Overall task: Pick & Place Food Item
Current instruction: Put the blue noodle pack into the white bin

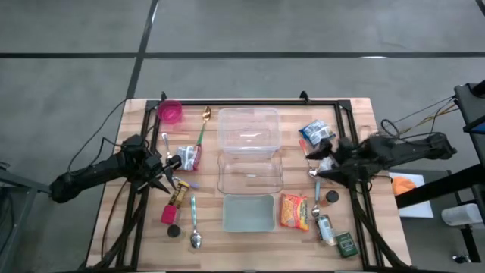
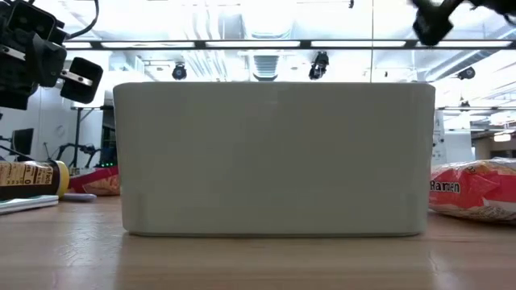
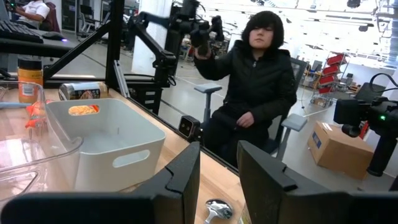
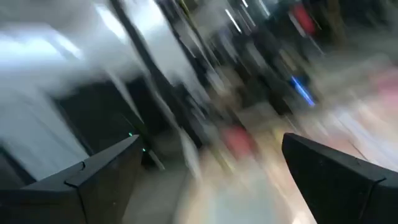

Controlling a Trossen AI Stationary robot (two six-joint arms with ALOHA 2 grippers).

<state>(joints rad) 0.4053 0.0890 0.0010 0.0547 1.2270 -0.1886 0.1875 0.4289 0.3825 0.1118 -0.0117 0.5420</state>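
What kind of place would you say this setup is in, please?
Probably a robotics lab or workshop: a person sits on an office chair beside the wooden table, another robot arm stands beyond, and ceiling strip lights run overhead.

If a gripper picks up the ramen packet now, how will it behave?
The ramen packet looks like a soft, puffy film bag, so it will probably crinkle and give. It seems light for its size. Lying flat on the table, it should not roll, though film may slip.

Bright, even light from ceiling strips (image 2: 266,42) — glare washes out the low view's top; the right wrist view is smeared with motion blur.
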